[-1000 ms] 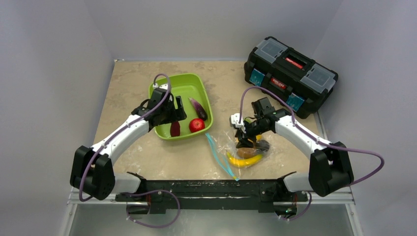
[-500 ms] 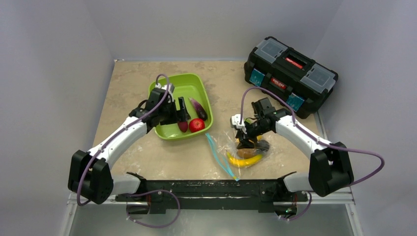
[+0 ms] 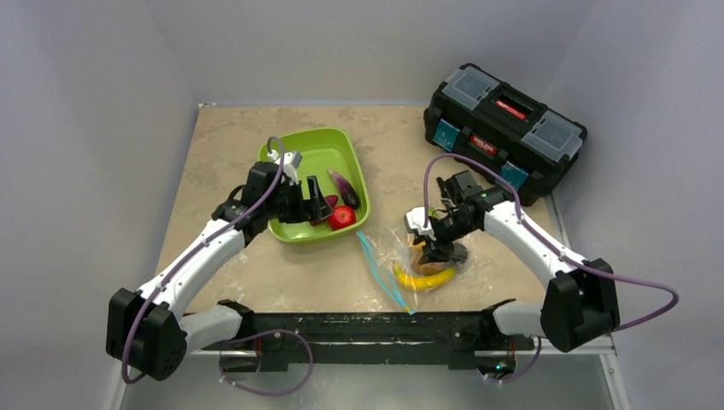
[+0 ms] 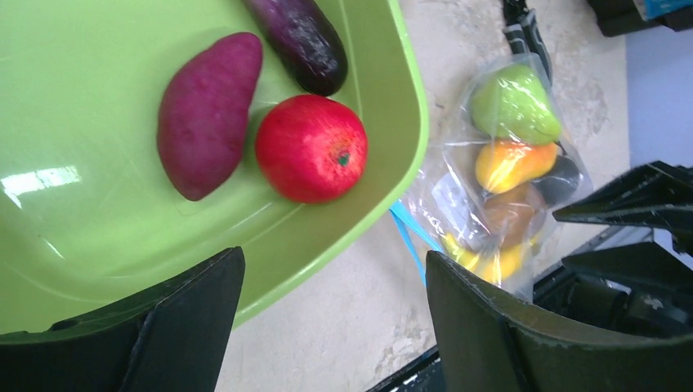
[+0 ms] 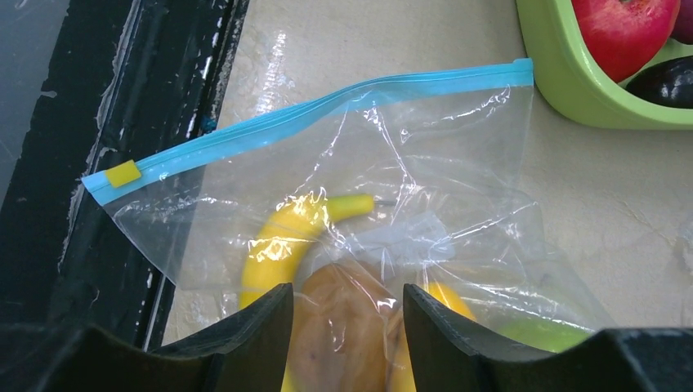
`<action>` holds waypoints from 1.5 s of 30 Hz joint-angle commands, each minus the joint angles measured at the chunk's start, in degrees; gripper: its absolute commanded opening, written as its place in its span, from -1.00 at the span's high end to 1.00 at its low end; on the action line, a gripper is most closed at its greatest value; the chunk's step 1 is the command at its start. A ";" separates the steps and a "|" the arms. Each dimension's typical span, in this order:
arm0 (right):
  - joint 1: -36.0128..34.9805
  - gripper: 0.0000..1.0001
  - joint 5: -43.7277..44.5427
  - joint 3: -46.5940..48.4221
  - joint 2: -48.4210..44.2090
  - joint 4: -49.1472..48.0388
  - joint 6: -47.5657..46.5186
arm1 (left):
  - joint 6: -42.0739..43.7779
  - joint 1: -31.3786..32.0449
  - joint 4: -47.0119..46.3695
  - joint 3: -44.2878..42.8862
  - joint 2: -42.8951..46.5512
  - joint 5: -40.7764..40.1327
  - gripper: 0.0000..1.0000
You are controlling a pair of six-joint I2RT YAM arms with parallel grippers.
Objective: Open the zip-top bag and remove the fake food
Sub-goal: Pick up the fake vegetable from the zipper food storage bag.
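Note:
The clear zip-top bag (image 3: 408, 256) lies on the table with its teal zipper strip (image 5: 310, 110) toward the tray. It holds a yellow banana (image 5: 274, 241), brown kiwi (image 5: 343, 327), green pear (image 4: 515, 102), orange piece (image 4: 511, 162) and dark plum (image 4: 564, 181). My right gripper (image 5: 347, 292) is open, low over the bag (image 5: 441, 155), a finger on each side of the kiwi. My left gripper (image 4: 333, 260) is open and empty above the tray's near rim. A red apple (image 4: 310, 147), purple eggplant (image 4: 298, 37) and a magenta piece (image 4: 208, 110) lie in the lime-green tray (image 4: 82, 212).
A black toolbox (image 3: 504, 128) stands at the back right. The black base rail (image 3: 359, 325) runs along the near edge, just beside the bag's zipper end. Grey walls close in the table on the left, back and right.
My left gripper has risen a little over the tray, and the magenta piece now lies closer to the apple. My right gripper has stayed at about the same height over the bag.

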State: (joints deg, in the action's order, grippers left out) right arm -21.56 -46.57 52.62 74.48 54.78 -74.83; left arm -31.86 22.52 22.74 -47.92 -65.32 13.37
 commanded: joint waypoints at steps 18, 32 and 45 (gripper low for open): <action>0.83 0.31 15.15 -7.49 -8.81 -0.24 0.38 | -0.50 7.24 -12.67 14.27 14.95 16.65 -0.50; 0.96 0.60 19.15 -12.09 -7.08 -9.22 3.80 | 0.50 22.80 -19.36 13.25 -0.04 11.53 -0.19; 0.82 0.83 15.57 -10.24 -1.64 -15.02 6.06 | 0.24 26.82 -23.86 9.83 -9.26 9.33 -0.16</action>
State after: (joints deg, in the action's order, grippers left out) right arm -20.93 -28.21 40.80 71.72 42.85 -70.17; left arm -32.14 48.77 3.68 -35.48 -73.38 23.59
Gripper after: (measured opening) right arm 0.101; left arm 0.578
